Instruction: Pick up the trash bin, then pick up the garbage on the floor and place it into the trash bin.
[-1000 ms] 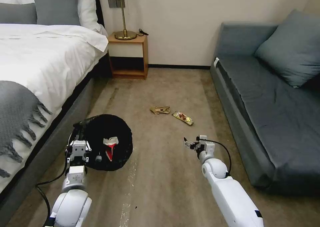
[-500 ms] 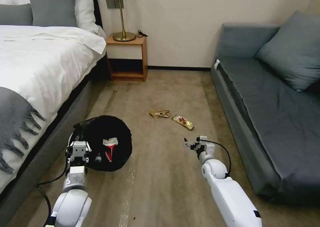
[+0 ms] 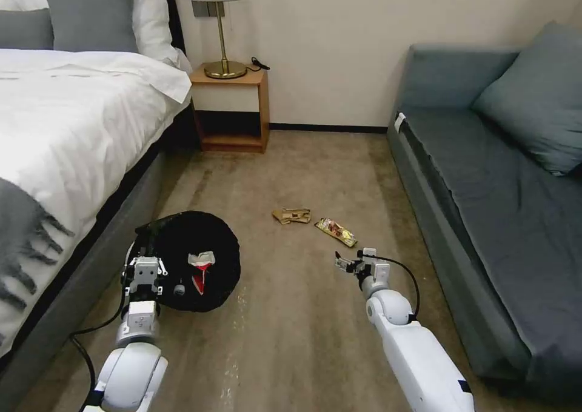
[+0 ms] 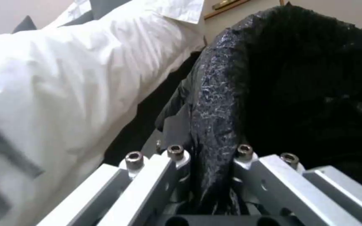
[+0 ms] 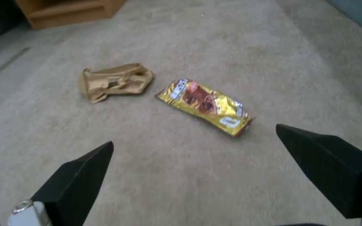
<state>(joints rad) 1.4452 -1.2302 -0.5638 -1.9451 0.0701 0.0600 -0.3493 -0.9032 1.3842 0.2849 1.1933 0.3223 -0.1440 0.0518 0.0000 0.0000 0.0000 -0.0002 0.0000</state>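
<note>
Beside the bed [image 3: 73, 115], the left gripper [image 4: 208, 157] clamps the trash bin [image 3: 188, 257] rim, a red-and-white packet [image 3: 200, 269] inside, perhaps more. At one o'clock, tan paper wrapper [image 5: 114, 82], then snack wrapper [image 5: 206, 105]; the right gripper [image 5: 193, 175] hovers, jaws spread.

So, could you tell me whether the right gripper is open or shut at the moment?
Open: the right gripper has its black fingertips spread wide apart over bare carpet, holding nothing.

left gripper [image 3: 142, 271] clamped shut, right gripper [image 5: 198, 157] spread wide
</note>
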